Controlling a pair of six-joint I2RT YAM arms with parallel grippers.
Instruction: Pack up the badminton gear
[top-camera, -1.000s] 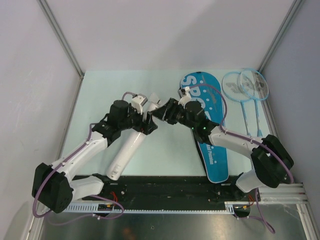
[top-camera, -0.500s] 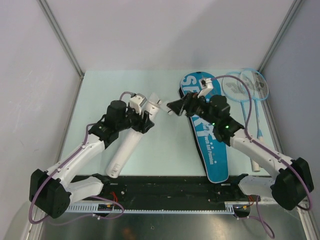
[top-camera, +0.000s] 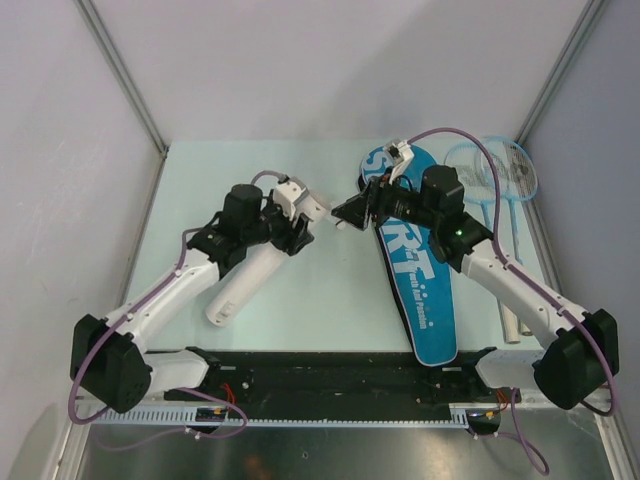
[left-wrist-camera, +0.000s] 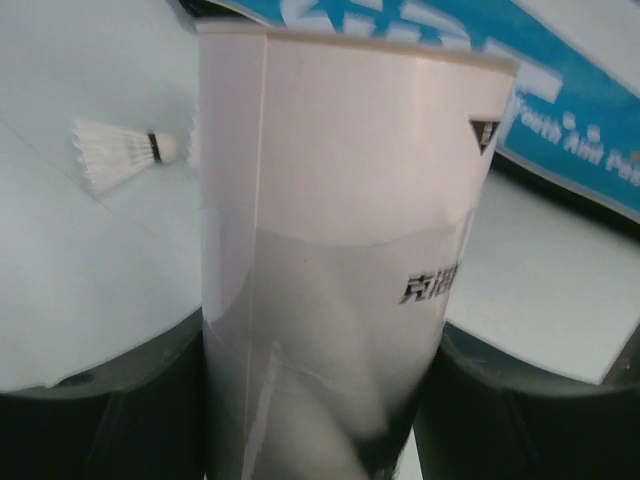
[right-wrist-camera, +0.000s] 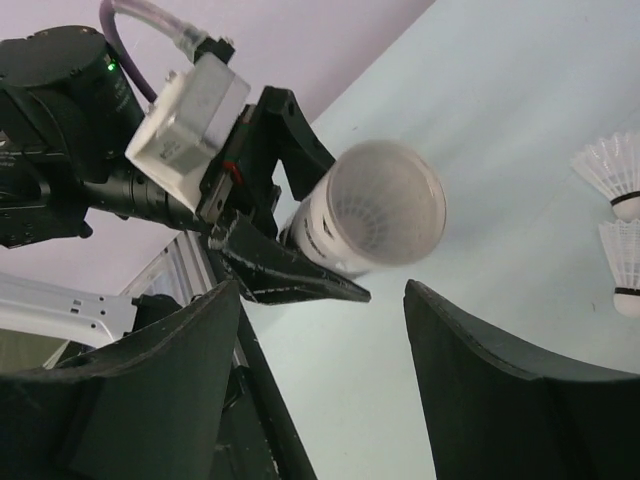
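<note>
My left gripper (top-camera: 298, 232) is shut on the white tube (top-camera: 243, 287) near its open end and holds it slanted, mouth toward the right arm. The tube fills the left wrist view (left-wrist-camera: 330, 230), with the dark fingers (left-wrist-camera: 100, 400) on either side. My right gripper (top-camera: 347, 215) is open and empty, just right of the tube mouth. In the right wrist view the mouth (right-wrist-camera: 385, 205) shows feathers inside. Two shuttlecocks (right-wrist-camera: 615, 170) lie at that view's right edge, and one (left-wrist-camera: 115, 155) shows in the left wrist view. The blue SPORT bag (top-camera: 420, 290) lies under the right arm. The two rackets (top-camera: 500, 168) lie far right.
The racket handles (top-camera: 507, 322) reach toward the near right beside the bag. Grey enclosure walls (top-camera: 110, 120) with metal posts bound the pale table on the left, back and right. The black rail (top-camera: 330, 375) with the arm bases runs along the near edge.
My right gripper has drawn back to the right, away from the tube mouth, and its elbow has swung out. My left arm has shifted the tube a little up and away from the near edge.
</note>
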